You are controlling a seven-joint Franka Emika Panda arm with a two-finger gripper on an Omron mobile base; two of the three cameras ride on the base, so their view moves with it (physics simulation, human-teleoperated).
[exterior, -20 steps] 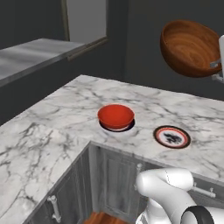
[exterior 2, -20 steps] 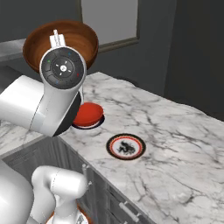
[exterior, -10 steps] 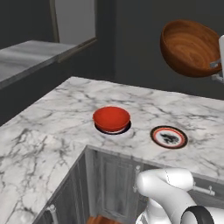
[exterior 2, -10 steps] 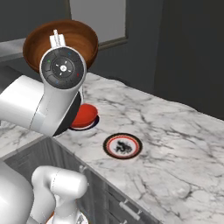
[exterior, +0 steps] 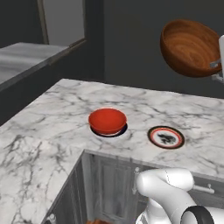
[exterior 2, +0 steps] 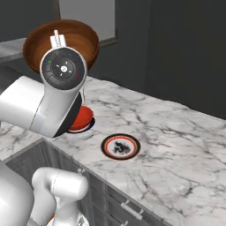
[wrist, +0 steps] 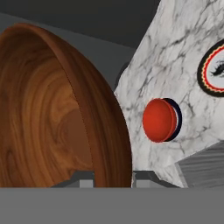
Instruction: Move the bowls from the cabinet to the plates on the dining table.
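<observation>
My gripper [wrist: 113, 177] is shut on the rim of the dark brown bowl [wrist: 43, 109], which is tilted on its side. In the left base view the brown bowl [exterior: 189, 47] hangs high above the dining table [exterior: 52, 113], held at the right edge by the gripper [exterior: 217, 65]. From the right base view the brown bowl [exterior 2: 84, 39] sits behind my wrist. The red bowl [exterior: 107, 121] rests on a white plate with a dark rim [exterior: 123, 130]. Right of it lies a bare plate with a reddish edge [exterior: 166, 137] [exterior 2: 120, 146].
A grey counter [exterior: 26, 57] runs along the back left under a pale window. Dark wall stands behind the table. The table's dark panelled base with a bar handle [exterior: 202, 188] lies below its near edge. My own arm [exterior 2: 39, 110] blocks part of the right base view.
The whole picture has shifted slightly to the left, so the camera has moved. The brown bowl stays in the gripper at the same height; red bowl and plates have not moved on the table.
</observation>
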